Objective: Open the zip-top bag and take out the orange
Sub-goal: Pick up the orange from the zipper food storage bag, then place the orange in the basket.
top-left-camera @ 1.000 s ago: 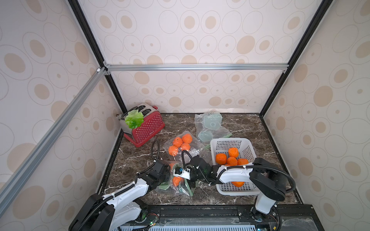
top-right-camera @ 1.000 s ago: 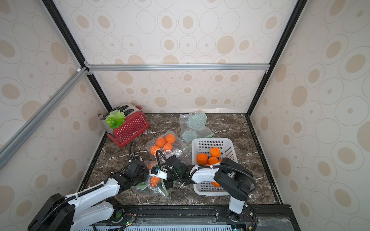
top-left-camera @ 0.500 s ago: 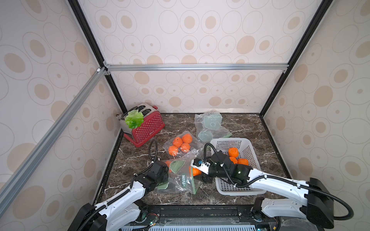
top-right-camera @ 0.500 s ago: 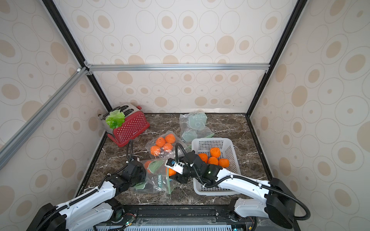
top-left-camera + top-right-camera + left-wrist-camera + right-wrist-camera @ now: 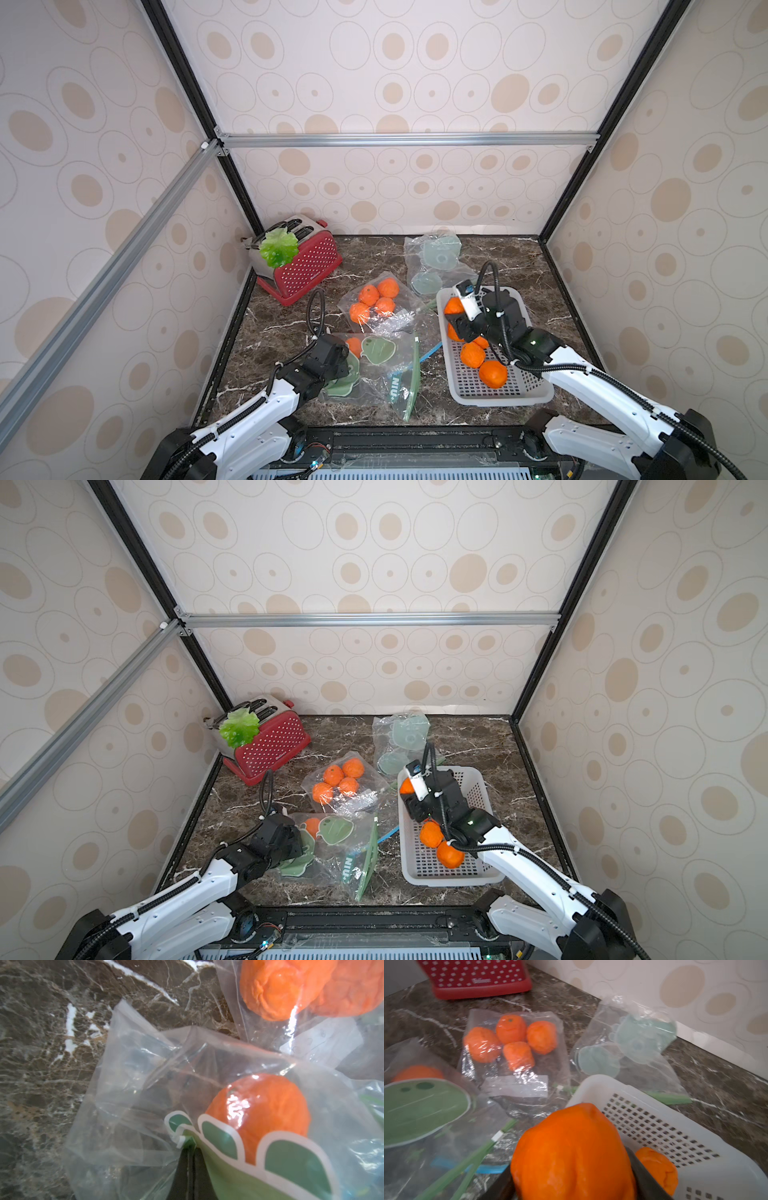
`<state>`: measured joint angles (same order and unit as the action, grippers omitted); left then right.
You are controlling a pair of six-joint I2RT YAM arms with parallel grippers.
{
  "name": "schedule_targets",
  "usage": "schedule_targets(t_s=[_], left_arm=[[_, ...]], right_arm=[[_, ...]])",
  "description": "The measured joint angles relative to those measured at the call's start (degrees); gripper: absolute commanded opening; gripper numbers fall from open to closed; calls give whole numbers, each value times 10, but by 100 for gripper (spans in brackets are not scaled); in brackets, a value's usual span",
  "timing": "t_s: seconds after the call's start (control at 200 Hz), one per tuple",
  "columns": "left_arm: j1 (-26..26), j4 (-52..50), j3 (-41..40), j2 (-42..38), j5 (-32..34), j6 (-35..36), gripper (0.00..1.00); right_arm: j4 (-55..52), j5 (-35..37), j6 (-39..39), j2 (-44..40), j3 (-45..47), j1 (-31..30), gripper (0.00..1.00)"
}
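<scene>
We hold the orange (image 5: 571, 1153) clamped in right gripper (image 5: 457, 316), directly above basket (image 5: 498, 402) far-left corner. Left gripper (image 5: 190, 1167) is pinched onto zip-top bag (image 5: 386, 374).

Cream walls (image 5: 395, 62) covered in tan ovals, black corner posts (image 5: 233, 183), a silver rail (image 5: 395, 139) across the back, dark brown marble counter (image 5: 374, 253) with white veins.

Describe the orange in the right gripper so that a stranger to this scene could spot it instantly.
Start at the white basket on the table's right side. Over its far corner nearest the bags, one orange sits clamped in the right gripper. It alone is gripped: the other loose oranges lie on the basket floor, and the rest are inside clear bags.
</scene>
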<state>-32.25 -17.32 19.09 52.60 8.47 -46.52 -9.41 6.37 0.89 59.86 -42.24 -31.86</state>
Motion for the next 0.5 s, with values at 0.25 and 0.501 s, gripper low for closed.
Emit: schedule_targets(t_s=[0.25,0.501], left_arm=[[0,0,0,1,0,1,0],[0,0,1,2,0,3,0]], right_arm=[[16,7,-54,153,-56,60,46],[26,-17,-78,227,-73,65,44]])
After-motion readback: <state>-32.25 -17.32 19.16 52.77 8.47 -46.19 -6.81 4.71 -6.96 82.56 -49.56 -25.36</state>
